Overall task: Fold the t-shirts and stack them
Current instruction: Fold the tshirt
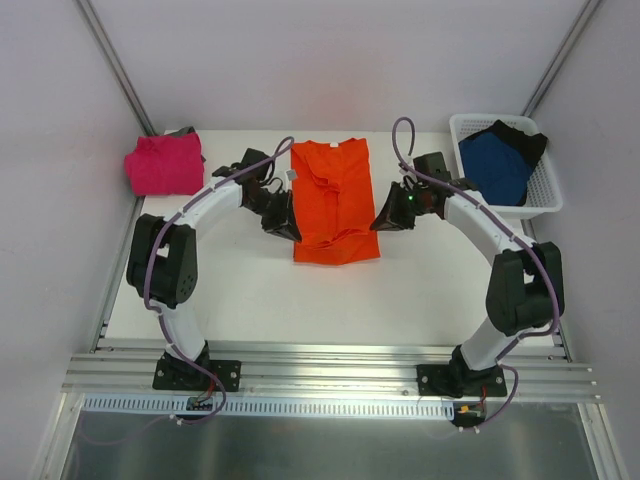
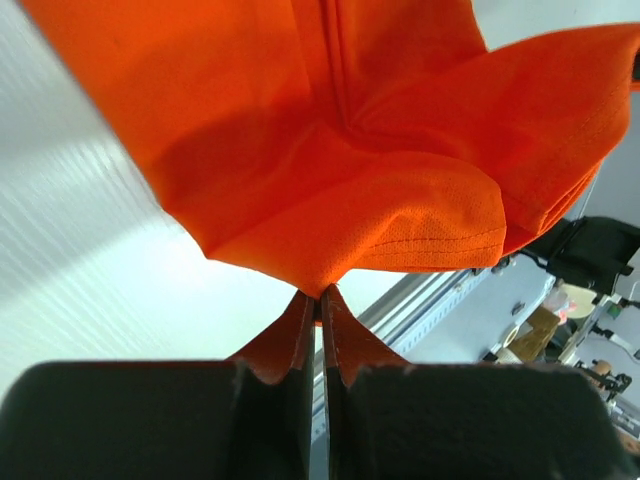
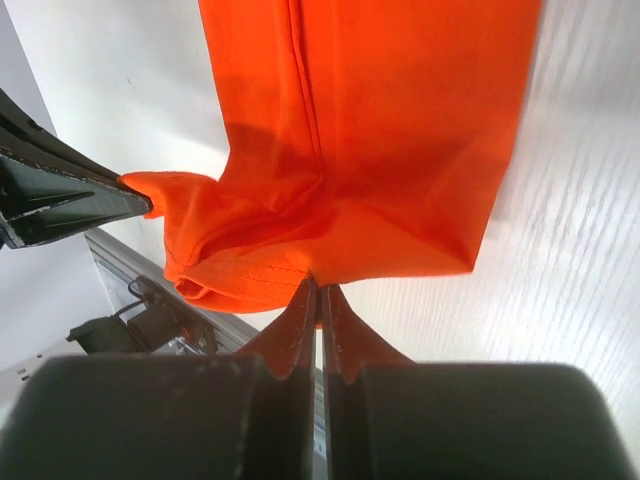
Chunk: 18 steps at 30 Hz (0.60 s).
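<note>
A magenta-pink t-shirt (image 1: 163, 165) sits bundled at the far left corner of the white table (image 1: 400, 290), well apart from the work at centre. Just right of it, the left arm curves inward, and the left gripper (image 1: 285, 222) meets the left edge of the orange t-shirt (image 1: 333, 200). The left wrist view shows its jaws pressed together on a pinch of orange cloth, which rises from the tabletop in loose, stitched folds. The orange t-shirt lies in the middle of the table as a long, narrow panel, its collar toward the far edge. On its right edge, the right gripper (image 1: 385, 215) mirrors the other. Seen from the right wrist, its jaws are clamped tight on a corner of the cloth, with the opposite gripper holding the fabric at the far side. At the far right corner, a white mesh basket (image 1: 545, 190) holds a dark blue t-shirt (image 1: 495, 165), and a black t-shirt (image 1: 520, 135) is draped over it toward the basket's back rim.
</note>
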Each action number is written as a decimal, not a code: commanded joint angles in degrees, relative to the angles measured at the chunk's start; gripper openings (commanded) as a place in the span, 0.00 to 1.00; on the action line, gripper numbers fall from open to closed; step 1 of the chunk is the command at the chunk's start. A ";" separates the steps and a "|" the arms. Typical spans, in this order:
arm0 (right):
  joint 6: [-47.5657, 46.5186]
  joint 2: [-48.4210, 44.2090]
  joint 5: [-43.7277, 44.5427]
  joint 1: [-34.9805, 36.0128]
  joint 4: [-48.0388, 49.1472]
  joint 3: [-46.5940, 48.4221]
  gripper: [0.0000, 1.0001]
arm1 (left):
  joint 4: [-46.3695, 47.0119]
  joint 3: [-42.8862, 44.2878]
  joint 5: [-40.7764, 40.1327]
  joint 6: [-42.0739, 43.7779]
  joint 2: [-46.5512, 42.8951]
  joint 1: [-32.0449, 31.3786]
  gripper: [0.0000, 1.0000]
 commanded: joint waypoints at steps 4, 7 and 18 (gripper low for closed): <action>-0.88 5.16 -0.23 -0.47 1.59 7.32 0.00 | -0.69 7.69 -2.66 2.23 4.24 2.70 0.00; -0.97 7.71 -0.32 -0.56 2.03 9.87 0.00 | -0.69 10.50 -3.46 2.49 5.74 3.31 0.00; -2.20 15.79 1.18 -1.35 2.91 19.02 0.00 | -0.25 16.74 -7.14 4.51 10.92 3.84 0.00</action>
